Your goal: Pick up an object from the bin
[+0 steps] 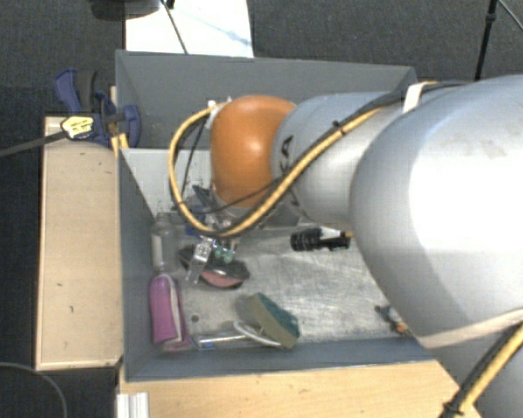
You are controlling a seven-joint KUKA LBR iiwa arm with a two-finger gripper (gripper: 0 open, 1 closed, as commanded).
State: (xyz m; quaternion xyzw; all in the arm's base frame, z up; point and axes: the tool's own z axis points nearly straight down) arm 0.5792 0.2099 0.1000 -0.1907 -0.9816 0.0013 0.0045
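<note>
Round pink-dark disc (220, 276), flat, left of centre.

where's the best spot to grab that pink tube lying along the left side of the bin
Grip the pink tube around its middle, coming down from above and closing across its narrow width. It lies flat with its long axis running up and down the view, so the midsection is probably balanced. The bin's left wall sits close, so room on that side looks tight.

No readable text or labels on the objects in the bin.
</note>
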